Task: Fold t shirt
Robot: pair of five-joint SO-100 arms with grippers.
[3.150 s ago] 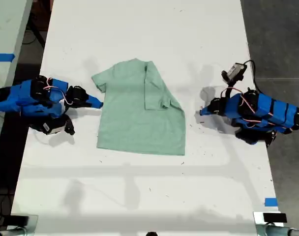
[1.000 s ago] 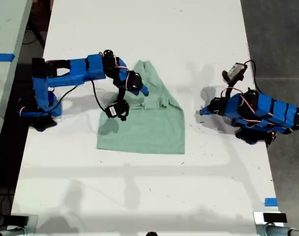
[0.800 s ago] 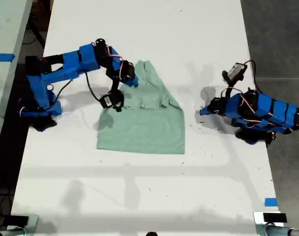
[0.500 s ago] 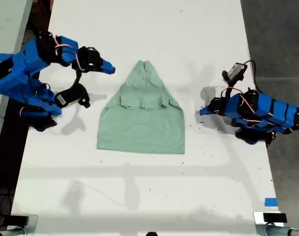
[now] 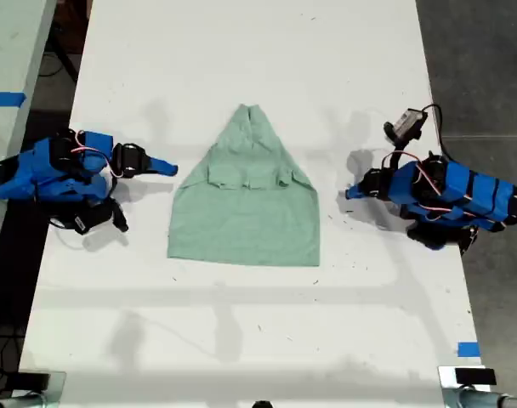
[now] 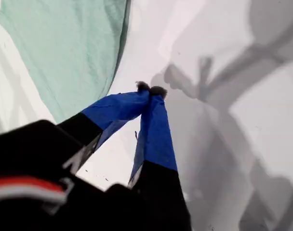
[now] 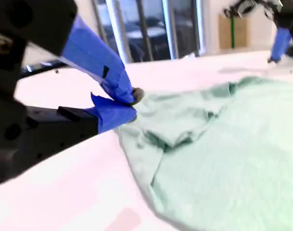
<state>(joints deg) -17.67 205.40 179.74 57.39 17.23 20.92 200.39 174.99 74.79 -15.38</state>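
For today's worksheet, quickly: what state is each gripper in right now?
My first gripper: shut, holding nothing.
My second gripper: shut, holding nothing, beside the pale mint-green cloth t-shirt.

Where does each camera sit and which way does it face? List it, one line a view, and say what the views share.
Exterior view: overhead, looking straight down at the white table and the t shirt; both blue arms show, my first gripper at this view's right, my second gripper at its left.
First wrist view: rides my first gripper, looking along its closed jaws down at the table beside the shirt's edge.
Second wrist view: rides my second gripper, looking low across the shirt; its own closed jaws show.
Shared: all three see the t shirt.
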